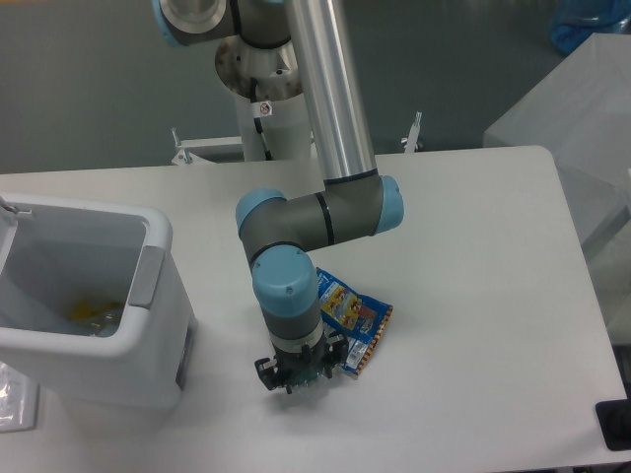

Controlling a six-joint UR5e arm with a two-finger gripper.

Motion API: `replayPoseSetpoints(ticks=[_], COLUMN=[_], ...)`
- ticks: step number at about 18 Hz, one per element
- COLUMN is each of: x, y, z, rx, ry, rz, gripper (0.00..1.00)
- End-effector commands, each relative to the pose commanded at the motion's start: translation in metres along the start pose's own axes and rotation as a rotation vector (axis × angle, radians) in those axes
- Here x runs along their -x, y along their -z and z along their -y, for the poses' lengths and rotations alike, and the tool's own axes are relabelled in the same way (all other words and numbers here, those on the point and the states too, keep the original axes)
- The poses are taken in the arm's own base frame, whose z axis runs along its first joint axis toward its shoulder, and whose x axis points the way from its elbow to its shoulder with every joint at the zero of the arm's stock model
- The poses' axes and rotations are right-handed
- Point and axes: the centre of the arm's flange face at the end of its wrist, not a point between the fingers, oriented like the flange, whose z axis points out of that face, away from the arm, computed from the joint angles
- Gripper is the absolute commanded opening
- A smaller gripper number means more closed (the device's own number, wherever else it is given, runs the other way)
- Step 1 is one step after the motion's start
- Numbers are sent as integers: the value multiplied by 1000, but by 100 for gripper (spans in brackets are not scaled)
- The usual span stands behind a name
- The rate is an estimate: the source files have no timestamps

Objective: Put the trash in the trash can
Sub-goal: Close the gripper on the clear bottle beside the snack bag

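My gripper [302,375] points straight down at the table, just left of the blue foil snack bag [359,317], which lies flat with its orange edge toward the right. A bit of green and clear plastic from the crushed bottle [308,373] shows between the fingers, and the jaws look shut on it. The wrist hides the remainder of the bottle, cap included. The white trash can [158,235] stands at the left edge of the table, open at the top, about a hand's width from the gripper.
Something yellow [83,313] lies at the bottom of the trash can. The arm's base column [266,128] rises behind the table's far edge. A black object [616,424] sits at the front right corner.
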Motion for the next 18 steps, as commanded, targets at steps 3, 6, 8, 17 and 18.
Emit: replayPoseSetpoints(ticks=[3,6,8,17,18], x=[0,0,0,0,0], y=[4,7,7,9,11], z=[1,1,1,2,3], rx=[-8,-11,-11,-15,-18], ry=[-4,-6,-7,-7,-7], rz=[-2,-4,-2,-2,-3], gripper=[67,67,67,61,61])
